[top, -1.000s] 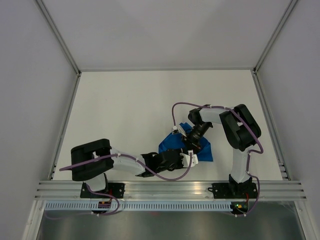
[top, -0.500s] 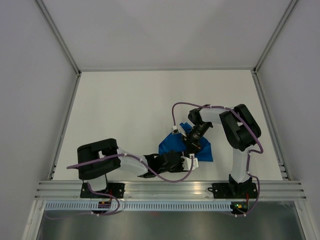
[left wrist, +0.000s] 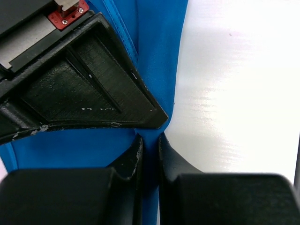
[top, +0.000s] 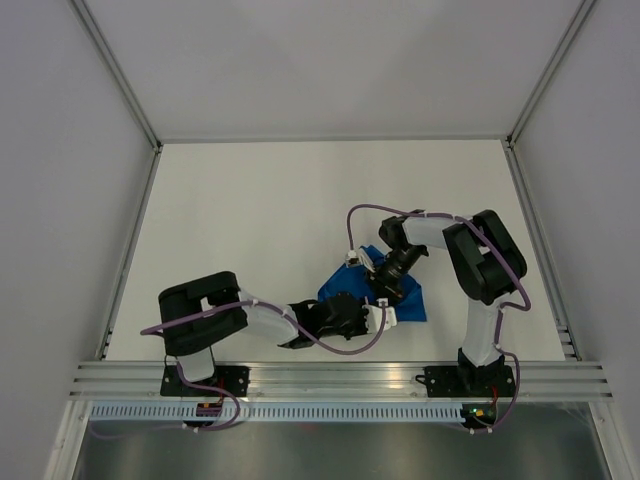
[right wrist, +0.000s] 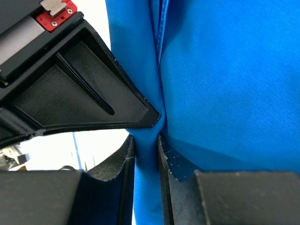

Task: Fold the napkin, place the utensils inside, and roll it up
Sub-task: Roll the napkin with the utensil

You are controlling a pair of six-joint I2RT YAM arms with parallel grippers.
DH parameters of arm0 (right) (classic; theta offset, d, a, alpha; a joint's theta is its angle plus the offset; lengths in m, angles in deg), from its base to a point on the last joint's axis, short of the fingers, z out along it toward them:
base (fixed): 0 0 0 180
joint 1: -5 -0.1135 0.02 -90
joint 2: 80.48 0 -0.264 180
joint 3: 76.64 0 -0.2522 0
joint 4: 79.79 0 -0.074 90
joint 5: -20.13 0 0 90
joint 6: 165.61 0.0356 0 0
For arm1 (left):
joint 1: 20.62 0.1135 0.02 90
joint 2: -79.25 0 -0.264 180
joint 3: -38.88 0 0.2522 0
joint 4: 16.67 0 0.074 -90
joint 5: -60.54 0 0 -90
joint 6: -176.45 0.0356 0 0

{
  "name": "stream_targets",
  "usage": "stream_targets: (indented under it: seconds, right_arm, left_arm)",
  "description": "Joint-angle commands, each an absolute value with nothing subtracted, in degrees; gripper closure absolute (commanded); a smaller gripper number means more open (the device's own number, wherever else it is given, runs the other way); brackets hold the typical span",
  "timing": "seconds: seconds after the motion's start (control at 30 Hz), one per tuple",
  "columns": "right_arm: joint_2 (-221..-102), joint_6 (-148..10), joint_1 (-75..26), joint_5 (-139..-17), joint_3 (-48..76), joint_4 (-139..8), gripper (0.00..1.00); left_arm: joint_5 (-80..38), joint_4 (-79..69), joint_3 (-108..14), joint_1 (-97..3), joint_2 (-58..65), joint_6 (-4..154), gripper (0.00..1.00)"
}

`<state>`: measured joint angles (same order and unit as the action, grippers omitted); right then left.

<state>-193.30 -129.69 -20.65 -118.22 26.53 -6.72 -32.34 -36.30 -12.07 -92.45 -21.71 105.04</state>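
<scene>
One napkin (top: 412, 300), bright blue, bunched into a small creased heap on the white table (top: 250, 220). Close to the near edge, right of the middle, short of the near right corner. Two arms, both down on that heap, meeting over it.

Clenched on a thin fold of the cloth: the left gripper (left wrist: 150, 140), reaching in from the near left. Seen from its wrist, fingers (left wrist: 133, 154) nearly touching, a narrow strip of blue pinched between them, bare table just to the right of the strip.

Likewise clamped on a fold: the right gripper (right wrist: 146, 140), coming down from the far side. Blue fabric squeezed between its fingertips (right wrist: 166, 154) and spreading wide to the right in its wrist view.

From above, blue showing on both sides of the joined tools, more toward the left, less toward the right edge. Exact shape of the folds hidden under the arms.
</scene>
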Motion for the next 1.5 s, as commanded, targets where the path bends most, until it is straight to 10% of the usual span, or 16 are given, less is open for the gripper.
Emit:
stream_targets:
  seconds: [0.0, 0.33, 0.97, 1.47]
  right_arm:
    - [-192.4, -131.1, -20.8, -108.2, 27.9, -18.1, 0.77]
    - [-177.9, -123.2, -16.4, -108.0, 27.1, -24.1, 0.41]
    - [-145.3, -126.8, -6.2, -112.9, 45.6, -32.4, 0.41]
    - [-144.4, -123.8, -29.6, -92.1, 62.6, -52.8, 0.41]
  left_arm:
    - [-25.0, -25.9, -13.6, -89.1, -23.5, 98.2, 0.98]
    - [-11.6, -18.0, -18.2, -80.7, -25.0, 93.1, 0.98]
    - [11.8, -3.5, -30.8, -68.9, -39.2, 82.9, 0.98]
    - [17.5, 4.6, -35.8, -66.3, -43.5, 79.0, 0.98]
